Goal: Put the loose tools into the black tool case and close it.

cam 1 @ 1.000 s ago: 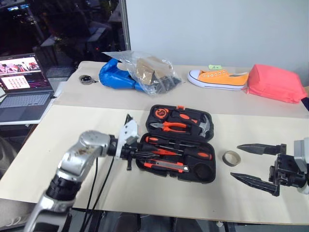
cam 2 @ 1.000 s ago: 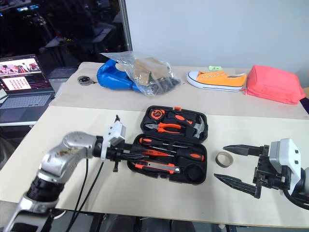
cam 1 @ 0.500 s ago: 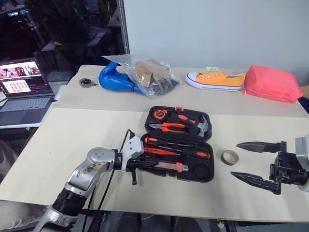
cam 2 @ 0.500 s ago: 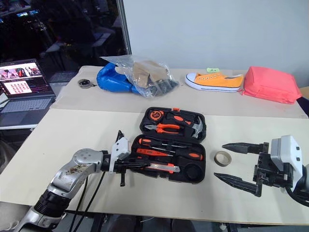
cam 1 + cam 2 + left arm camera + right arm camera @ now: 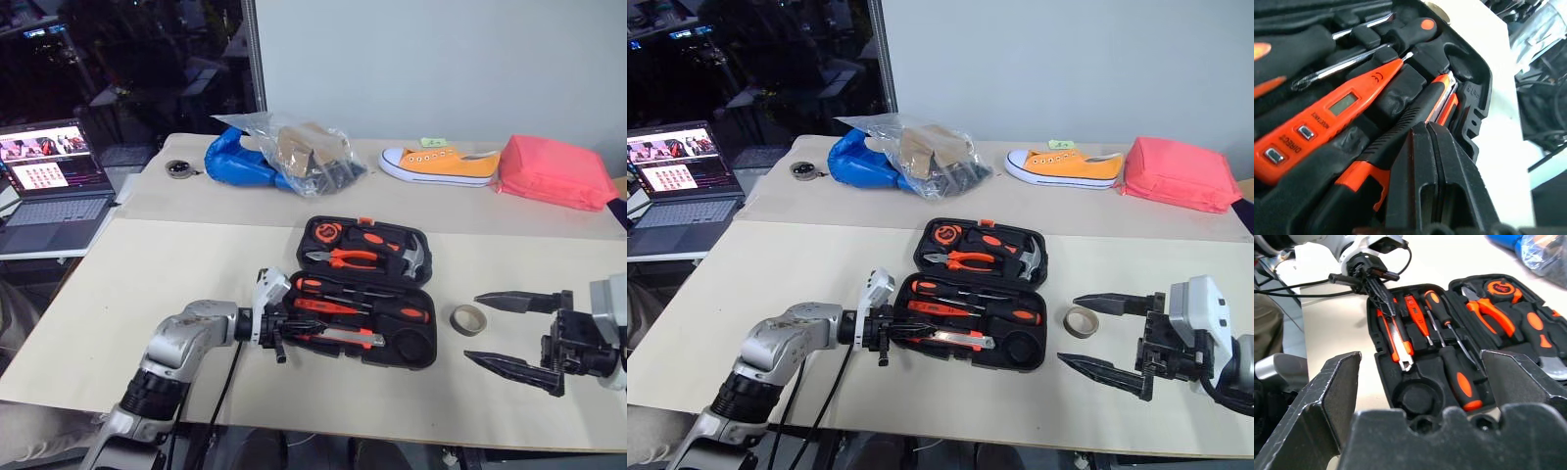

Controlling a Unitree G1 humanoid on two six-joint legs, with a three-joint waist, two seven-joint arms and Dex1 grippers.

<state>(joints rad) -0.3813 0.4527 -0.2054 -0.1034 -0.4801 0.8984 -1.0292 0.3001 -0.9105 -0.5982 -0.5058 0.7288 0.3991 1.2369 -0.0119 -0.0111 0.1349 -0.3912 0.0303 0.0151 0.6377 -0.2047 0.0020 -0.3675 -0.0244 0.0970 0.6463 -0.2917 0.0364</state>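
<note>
the left gripper [image 5: 893,334] has sunk, fingers pressed together, onto the utility knife [image 5: 955,338] in the black tool case [image 5: 1029,363]; right gripper [image 5: 1114,334] gapes near the tape roll [image 5: 1079,321].

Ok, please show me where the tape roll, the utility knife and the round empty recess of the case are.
tape roll [image 5: 468,318], left eye view, on its ring wall.
utility knife [image 5: 1394,335], right wrist view, on the middle of its body.
round empty recess [image 5: 1419,400], right wrist view, on its floor.
</note>
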